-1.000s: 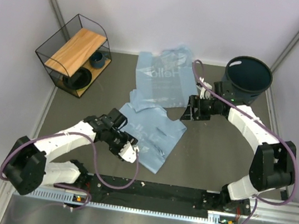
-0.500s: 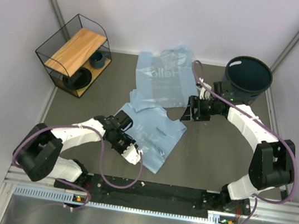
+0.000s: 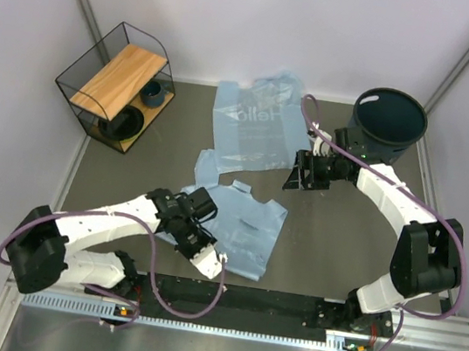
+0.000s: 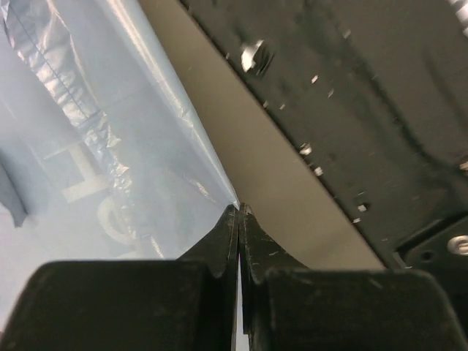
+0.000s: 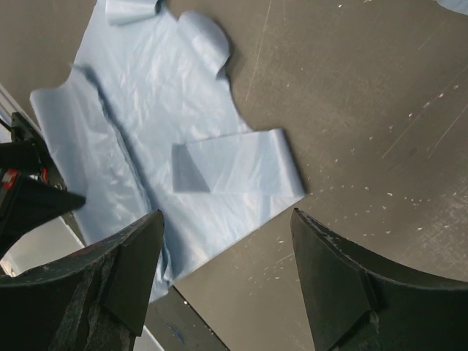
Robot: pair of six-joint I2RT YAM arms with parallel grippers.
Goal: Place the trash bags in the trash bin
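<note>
Two light-blue trash bags lie flat on the table: one at the back [image 3: 251, 125], one nearer [image 3: 240, 225]. My left gripper [image 3: 212, 265] is shut on the near bag's front corner; in the left wrist view the film [image 4: 110, 146] runs right into the closed tips [image 4: 240, 209]. The dark trash bin [image 3: 390, 121] stands upright at the back right. My right gripper [image 3: 292, 177] hangs open between the bags and the bin with nothing in it. Its wrist view shows wide-apart fingertips [image 5: 227, 227] above the near bag [image 5: 161, 110] and bare table.
A black wire basket [image 3: 71, 85] with a wooden shelf and dark cups stands at the back left. The black base rail [image 3: 242, 300] runs along the near edge, just beyond the left gripper [image 4: 351, 110]. Walls close in left, right and behind.
The left gripper closed and moved towards the near edge. The near bag slid with it, away from the back bag. The right arm stayed still.
</note>
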